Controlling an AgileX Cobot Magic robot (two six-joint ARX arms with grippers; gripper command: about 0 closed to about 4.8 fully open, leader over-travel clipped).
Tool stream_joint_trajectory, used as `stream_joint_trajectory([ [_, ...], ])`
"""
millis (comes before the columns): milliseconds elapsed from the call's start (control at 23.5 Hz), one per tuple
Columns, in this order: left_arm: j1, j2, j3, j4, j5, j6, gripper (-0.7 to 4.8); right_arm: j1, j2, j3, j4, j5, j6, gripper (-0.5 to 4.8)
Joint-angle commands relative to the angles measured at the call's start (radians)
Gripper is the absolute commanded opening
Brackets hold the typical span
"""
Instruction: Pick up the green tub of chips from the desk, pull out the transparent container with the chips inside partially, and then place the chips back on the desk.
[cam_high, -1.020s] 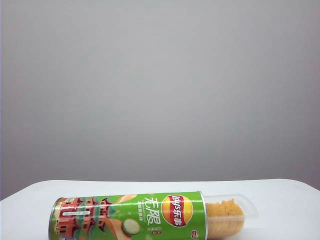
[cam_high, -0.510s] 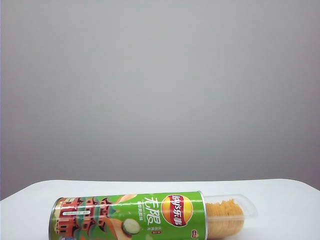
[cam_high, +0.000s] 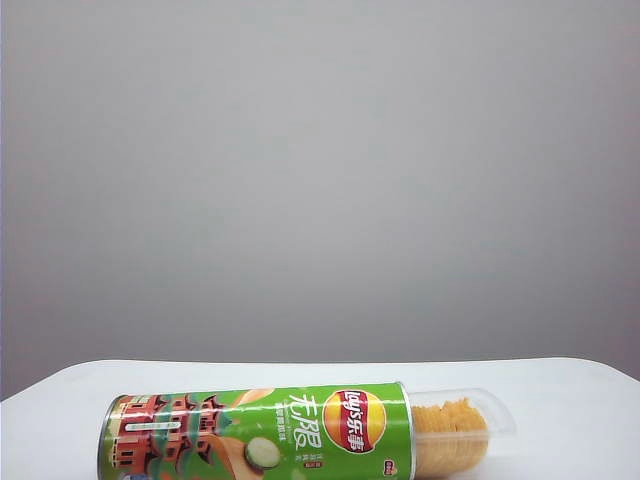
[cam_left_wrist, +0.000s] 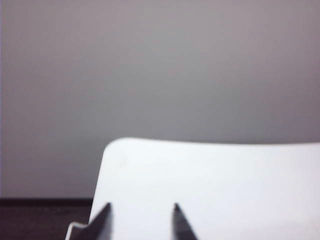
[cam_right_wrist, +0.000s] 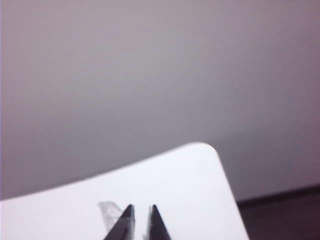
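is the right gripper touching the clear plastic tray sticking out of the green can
No: the exterior view shows no gripper at the clear tray.

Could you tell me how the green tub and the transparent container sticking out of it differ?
The tub is opaque, bright green and printed with a logo; the container is clear plastic, so its chips show. The tub is wider and longer than the container's exposed part, which is narrower and ends rounded. Both lie on their sides on the desk, in line, and neither gripper holds them.
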Motion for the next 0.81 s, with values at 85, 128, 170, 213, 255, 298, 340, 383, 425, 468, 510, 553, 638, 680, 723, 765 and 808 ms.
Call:
stream_joint_trajectory([
  [85,0.001,0.0,-0.015,0.021,-0.048,0.029,1.38,0.0,0.0,-0.009,-0.072,0.075,-0.005,0.4],
  [128,0.001,0.0,-0.015,0.023,-0.047,0.03,1.22,0.0,0.0,-0.009,-0.087,0.077,-0.005,0.4],
  [170,0.001,0.0,-0.015,0.021,-0.047,0.034,1.14,0.0,0.0,-0.009,-0.095,0.077,-0.005,0.4],
  [213,0.001,0.0,-0.015,0.011,-0.047,0.034,1.13,0.0,0.0,-0.009,-0.11,0.077,-0.005,0.41],
  [255,0.001,0.0,-0.015,0.002,-0.047,0.039,0.97,0.001,0.0,-0.009,-0.122,0.073,-0.005,0.41],
  [298,0.001,0.0,-0.015,-0.013,-0.046,0.048,0.66,0.001,0.0,-0.009,-0.133,0.074,-0.005,0.41],
  [340,0.001,0.0,-0.015,-0.035,-0.044,0.056,0.14,0.001,0.0,-0.009,-0.149,0.073,-0.005,0.44],
  [383,0.001,0.0,-0.015,-0.069,-0.041,0.071,-0.05,0.001,0.0,-0.009,-0.172,0.069,-0.005,0.45],
  [425,0.001,0.0,-0.015,-0.085,-0.04,0.074,-0.05,0.001,0.0,-0.009,-0.185,0.069,-0.005,0.45],
  [468,0.001,0.0,-0.015,-0.096,-0.04,0.074,-0.05,0.001,0.0,-0.009,-0.193,0.07,-0.005,0.45],
  [510,0.001,0.0,-0.015,-0.108,-0.04,0.074,-0.05,0.001,0.0,-0.009,-0.2,0.071,-0.005,0.44],
  [553,0.001,0.0,-0.015,-0.11,-0.041,0.074,-0.05,0.0,0.0,-0.009,-0.203,0.071,-0.005,0.44],
  [638,0.001,0.0,-0.015,-0.109,-0.04,0.073,-0.05,0.0,0.0,-0.009,-0.206,0.07,-0.003,0.44],
  [680,0.001,0.0,-0.015,-0.106,-0.026,0.072,-0.04,0.0,0.0,-0.009,-0.211,0.07,-0.003,0.44],
  [723,0.001,0.0,-0.015,-0.105,-0.018,0.072,-0.03,0.0,0.0,-0.009,-0.216,0.07,-0.003,0.44],
  [765,0.001,0.0,-0.015,-0.105,-0.013,0.072,-0.02,0.0,0.0,-0.009,-0.222,0.07,-0.004,0.44],
  [808,0.001,0.0,-0.015,-0.104,-0.006,0.071,-0.01,0.0,0.001,-0.009,-0.224,0.07,-0.005,0.44],
])
